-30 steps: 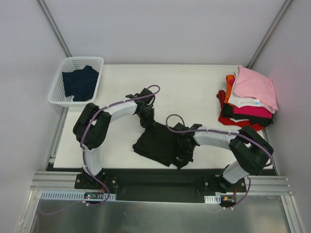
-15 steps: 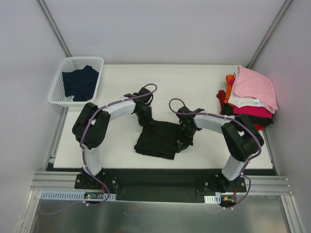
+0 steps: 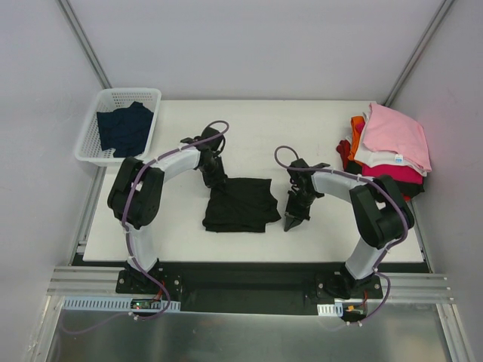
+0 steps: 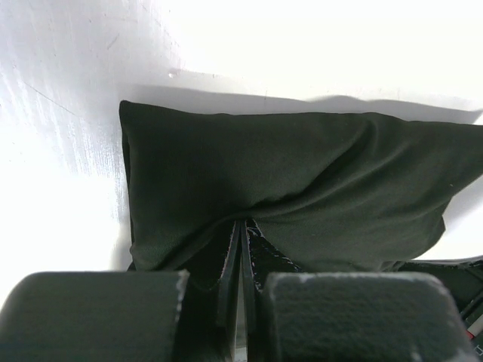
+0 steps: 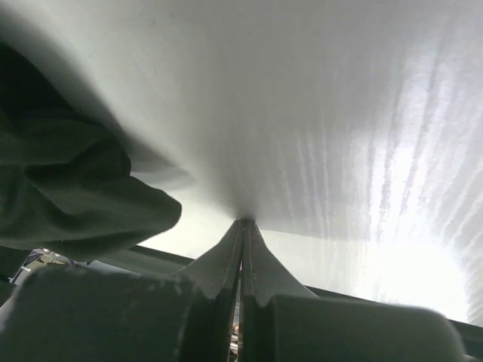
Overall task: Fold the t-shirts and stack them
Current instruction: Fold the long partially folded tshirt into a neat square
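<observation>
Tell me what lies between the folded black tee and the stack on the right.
Only the right arm itself: the right gripper, shut and empty, points down at the table just right of the black t-shirt, its forearm crossing the path to the stack. Nothing else.

The left arm (image 3: 177, 160) and the right arm (image 3: 336, 181) are bolted to 1 flat black bar (image 3: 249, 290). Each has white tubes and fat black joints. A thin purple cable (image 3: 215, 124) runs up each from the bar. At the ends far from the bar, the left gripper (image 3: 221, 185) and the right gripper (image 3: 290, 225) each have 2 thin pointed fingers (image 5: 219, 264).
</observation>
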Tool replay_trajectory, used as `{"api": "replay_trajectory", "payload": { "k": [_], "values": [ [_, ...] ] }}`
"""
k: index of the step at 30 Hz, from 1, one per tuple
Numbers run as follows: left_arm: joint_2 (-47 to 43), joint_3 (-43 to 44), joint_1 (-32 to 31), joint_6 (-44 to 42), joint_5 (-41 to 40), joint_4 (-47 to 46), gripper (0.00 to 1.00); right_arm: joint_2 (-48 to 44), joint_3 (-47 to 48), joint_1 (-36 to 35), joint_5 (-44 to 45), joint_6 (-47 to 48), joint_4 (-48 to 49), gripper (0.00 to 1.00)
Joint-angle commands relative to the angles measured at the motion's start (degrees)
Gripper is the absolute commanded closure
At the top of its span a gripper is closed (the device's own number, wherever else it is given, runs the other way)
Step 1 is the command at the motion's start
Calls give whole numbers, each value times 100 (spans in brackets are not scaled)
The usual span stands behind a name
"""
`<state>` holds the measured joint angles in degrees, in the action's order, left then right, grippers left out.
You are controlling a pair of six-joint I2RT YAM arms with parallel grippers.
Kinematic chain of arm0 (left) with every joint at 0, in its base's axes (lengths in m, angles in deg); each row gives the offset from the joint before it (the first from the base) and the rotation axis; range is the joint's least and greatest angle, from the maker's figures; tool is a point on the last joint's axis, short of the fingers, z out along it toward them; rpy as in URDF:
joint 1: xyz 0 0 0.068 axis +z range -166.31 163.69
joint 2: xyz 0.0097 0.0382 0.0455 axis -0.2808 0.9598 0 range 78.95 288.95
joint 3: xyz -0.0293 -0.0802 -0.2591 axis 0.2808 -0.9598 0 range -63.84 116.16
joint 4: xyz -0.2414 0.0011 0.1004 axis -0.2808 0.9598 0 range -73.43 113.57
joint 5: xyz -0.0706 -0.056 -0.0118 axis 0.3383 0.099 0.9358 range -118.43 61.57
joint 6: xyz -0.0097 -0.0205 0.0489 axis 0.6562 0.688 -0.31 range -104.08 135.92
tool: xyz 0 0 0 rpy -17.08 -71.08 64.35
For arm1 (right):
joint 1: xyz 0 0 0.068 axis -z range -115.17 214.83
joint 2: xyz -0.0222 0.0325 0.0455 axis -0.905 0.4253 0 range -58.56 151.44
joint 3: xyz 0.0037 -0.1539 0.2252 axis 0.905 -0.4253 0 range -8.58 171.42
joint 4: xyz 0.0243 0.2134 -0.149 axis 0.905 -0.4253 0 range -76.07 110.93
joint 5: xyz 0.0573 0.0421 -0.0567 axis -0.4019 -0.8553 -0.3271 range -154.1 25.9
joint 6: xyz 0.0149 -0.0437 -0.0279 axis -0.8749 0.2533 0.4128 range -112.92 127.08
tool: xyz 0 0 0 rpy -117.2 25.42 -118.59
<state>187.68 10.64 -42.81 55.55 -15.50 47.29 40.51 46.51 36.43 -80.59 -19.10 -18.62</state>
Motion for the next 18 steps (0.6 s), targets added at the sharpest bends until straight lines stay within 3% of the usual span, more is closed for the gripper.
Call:
{"api": "replay_trajectory", "payload": {
  "k": [1,10,12,13,14,15,16,17,18],
  "values": [
    [-124,216,13,-53,-203,224,100,-230,125,133,243,288,-228,99],
    [-563,172,-4,97,-370,285,98,-800,2,230,234,428,-422,99],
    [-781,216,-13,79,-370,285,93,-993,2,230,138,499,-501,95],
    [-861,269,-13,71,-361,294,90,-1195,10,230,120,534,-527,87],
    [-958,313,-13,62,-335,303,82,-1336,19,230,120,569,-614,70],
    [-1167,339,-13,70,-352,347,69,-1450,63,221,163,587,-667,59],
    [-1291,400,-13,79,-370,364,43,-1704,89,230,199,596,-720,49],
    [-1414,427,-4,97,-422,399,28,-1811,116,221,234,613,-843,31],
    [-1659,445,-13,114,-440,417,10,-1925,151,230,312,631,-905,24]
  ]
}}
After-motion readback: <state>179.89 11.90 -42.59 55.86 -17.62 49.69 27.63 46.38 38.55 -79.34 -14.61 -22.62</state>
